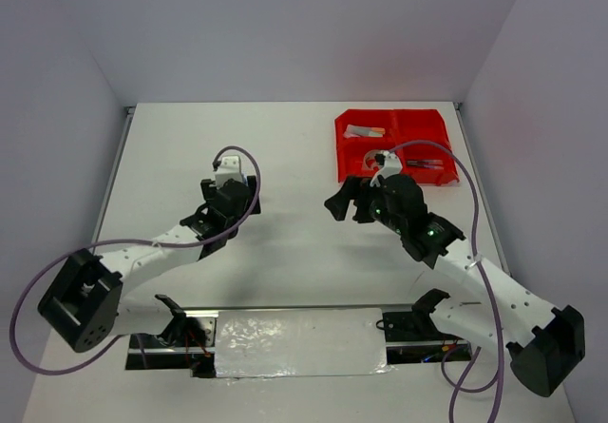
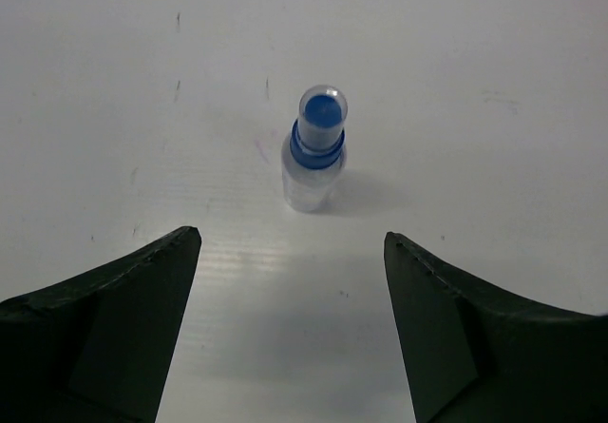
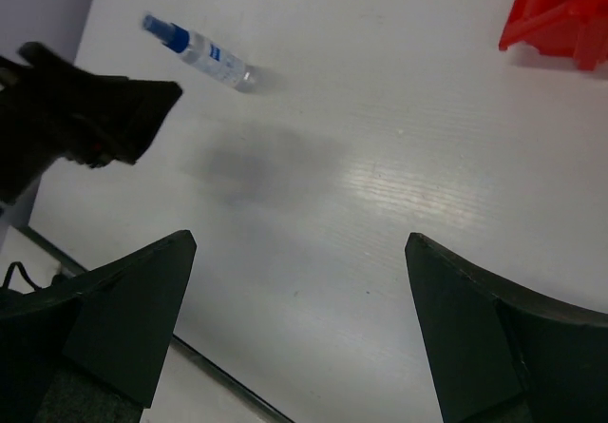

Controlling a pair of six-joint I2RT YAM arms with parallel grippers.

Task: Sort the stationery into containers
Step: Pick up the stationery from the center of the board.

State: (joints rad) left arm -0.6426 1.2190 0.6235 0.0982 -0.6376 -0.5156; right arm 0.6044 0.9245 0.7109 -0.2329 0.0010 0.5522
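Blue-capped clear bottle (image 2: 316,152) stands on the white table (image 2: 494,52) just ahead of the wide-open, empty left claw (image 2: 290,240), while the right claw (image 3: 299,242) is open and empty too, near the red bins (image 1: 423,126).

Bottle (image 2: 314,152) stands alone on table (image 2: 475,62); open room either side for fingers (image 2: 114,328).

Clear bottle (image 2: 314,157), blue cap and collar. Red bins (image 1: 418,133). White desk (image 1: 285,147), faint grain lines. Left gripper (image 2: 290,252) and right gripper (image 3: 299,252) black. Arms (image 1: 152,249) white, black joints. Cables (image 1: 249,171) purple. Walls (image 1: 285,24) pale lilac-grey.
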